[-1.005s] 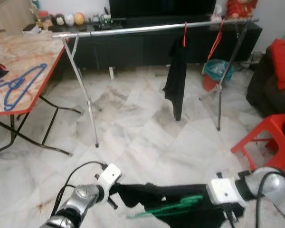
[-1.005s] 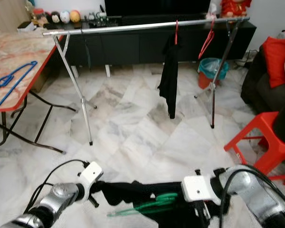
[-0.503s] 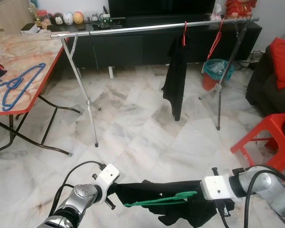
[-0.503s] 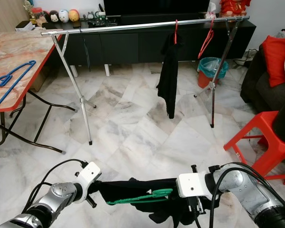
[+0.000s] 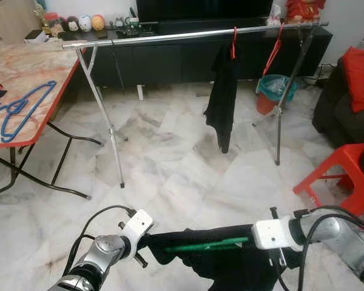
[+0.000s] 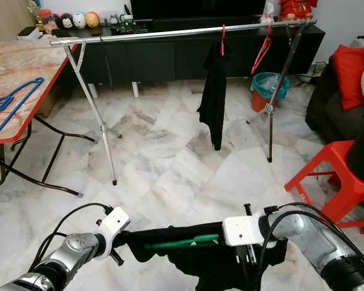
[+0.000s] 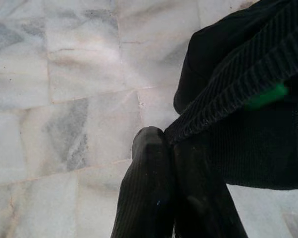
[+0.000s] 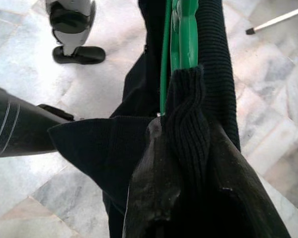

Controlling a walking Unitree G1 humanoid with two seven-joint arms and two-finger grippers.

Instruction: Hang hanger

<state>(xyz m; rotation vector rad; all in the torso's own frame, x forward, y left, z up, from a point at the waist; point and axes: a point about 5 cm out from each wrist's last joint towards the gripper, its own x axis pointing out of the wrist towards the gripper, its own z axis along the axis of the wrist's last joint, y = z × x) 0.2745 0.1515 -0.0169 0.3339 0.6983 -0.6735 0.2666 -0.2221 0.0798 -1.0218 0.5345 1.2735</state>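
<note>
While your left gripper and right gripper each pinch an end of the black garment, stretched low before you, its green hanger sits inside. Limp knit sags; grip the stiff hanger itself.

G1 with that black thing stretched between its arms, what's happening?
The robot holds a black knitted garment stretched between both grippers, with a green hanger in it. The left gripper pinches one edge of the knit; the right gripper clamps the other end beside the hanger. Ahead stands a silver clothes rack carrying a black garment on a red hanger and a bare red hanger. Nothing from the robot's grip is hung yet.
</note>
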